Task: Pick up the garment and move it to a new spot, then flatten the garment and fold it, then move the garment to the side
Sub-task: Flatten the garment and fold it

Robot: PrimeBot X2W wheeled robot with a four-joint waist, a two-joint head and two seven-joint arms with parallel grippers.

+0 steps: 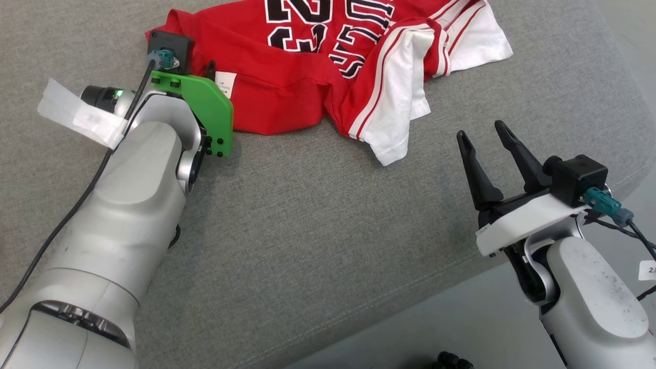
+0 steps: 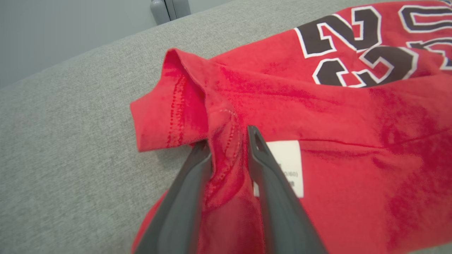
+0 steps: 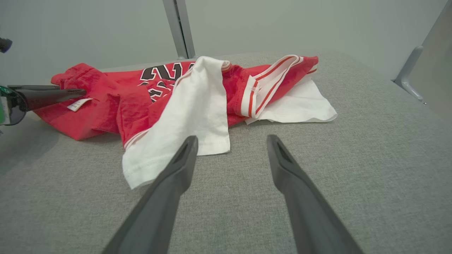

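Note:
The garment (image 1: 287,77) is a red shirt with white sleeves and black numbers, lying crumpled at the far middle of the grey cushion (image 1: 318,230). My left gripper (image 2: 227,141) is at the shirt's left edge, partly open around a bunched fold of red hem beside the white label (image 2: 287,155). In the head view a green wrist plate (image 1: 207,110) covers most of that gripper. My right gripper (image 1: 484,136) stands open over bare cushion, right of and nearer than the shirt, nothing between its fingers. From the right wrist, a white sleeve (image 3: 183,120) lies just beyond the right gripper (image 3: 233,141).
The cushion's front edge (image 1: 410,302) runs diagonally at the lower right, with pale floor (image 1: 461,328) beyond it. A metal post (image 3: 178,28) and a grey wall stand behind the cushion. Bare cushion lies between the two arms.

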